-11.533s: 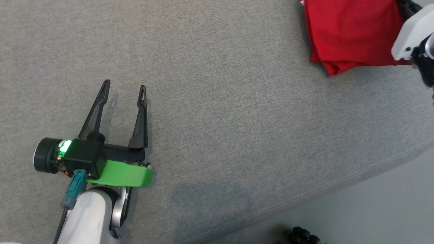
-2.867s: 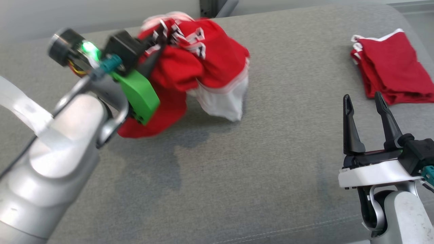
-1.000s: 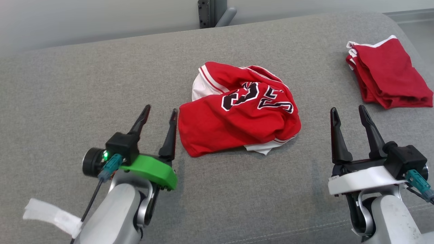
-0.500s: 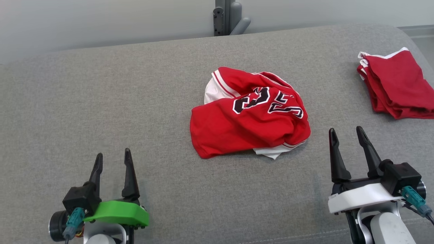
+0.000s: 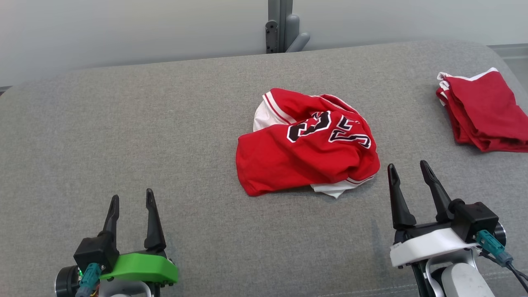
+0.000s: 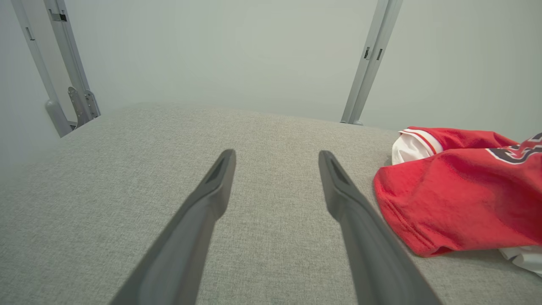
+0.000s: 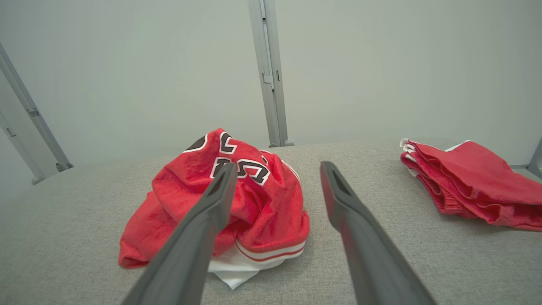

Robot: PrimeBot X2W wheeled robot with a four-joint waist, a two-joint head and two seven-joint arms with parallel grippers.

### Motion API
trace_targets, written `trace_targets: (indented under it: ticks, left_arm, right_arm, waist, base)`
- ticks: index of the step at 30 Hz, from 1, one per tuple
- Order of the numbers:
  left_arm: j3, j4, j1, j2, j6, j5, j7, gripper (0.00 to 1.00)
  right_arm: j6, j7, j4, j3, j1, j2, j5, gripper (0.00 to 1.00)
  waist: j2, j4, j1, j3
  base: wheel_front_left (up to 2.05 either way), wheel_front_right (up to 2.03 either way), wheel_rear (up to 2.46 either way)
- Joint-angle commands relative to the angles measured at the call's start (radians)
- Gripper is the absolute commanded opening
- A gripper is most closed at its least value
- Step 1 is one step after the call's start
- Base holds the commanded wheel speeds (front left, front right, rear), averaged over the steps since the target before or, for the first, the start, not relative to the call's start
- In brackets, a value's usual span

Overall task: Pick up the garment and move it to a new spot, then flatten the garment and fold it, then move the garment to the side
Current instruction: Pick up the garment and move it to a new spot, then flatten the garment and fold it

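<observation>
Here we are over the grey cushion [image 5: 144, 123], and the garment [image 5: 307, 142] sits right in the middle of it, a red jersey with white trim and black-and-white lettering, bunched into a loose heap with the lettering facing up. A white flap pokes out at its near edge, another white patch shows at its far left. Down at the lower left, the left gripper [image 5: 132, 195] hangs over bare fabric near the front of the cushion, fingers spread wide, nothing between them, well apart from the jersey. Over on the other side, the right gripper [image 5: 407, 165] points up the cushion just beside the jersey's near right corner, not touching it, fingers also spread and empty. In the right wrist view one dark finger crosses in front of the red heap, the other over plain grey. Far right, near the cushion's edge, lies a folded red pile [image 5: 482, 109], neat and flat. Behind the cushion, a grey metal post [image 5: 280, 24] rises against the pale wall.
</observation>
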Motion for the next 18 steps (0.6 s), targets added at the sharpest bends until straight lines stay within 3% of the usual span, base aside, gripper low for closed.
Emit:
trace_targets:
  ticks: [1,18]
  left_arm:
    - [0.006,0.002,0.001,-0.004,-0.003,0.014,0.0,1.0]
    - [0.04,0.028,0.011,-0.033,-0.045,0.052,0.0,1.0]
  right_arm:
    - [-0.001,-0.004,0.003,0.002,-0.001,-0.001,0.001,1.0]
    - [-0.001,-0.004,0.018,0.006,-0.002,-0.001,-0.007,1.0]
  waist:
    - [-0.0001,0.0,0.0,0.0]
    - [-0.0001,0.004,0.0,-0.004]
  base:
    - [0.0,0.0,0.0]
    - [0.0,0.0,0.0]
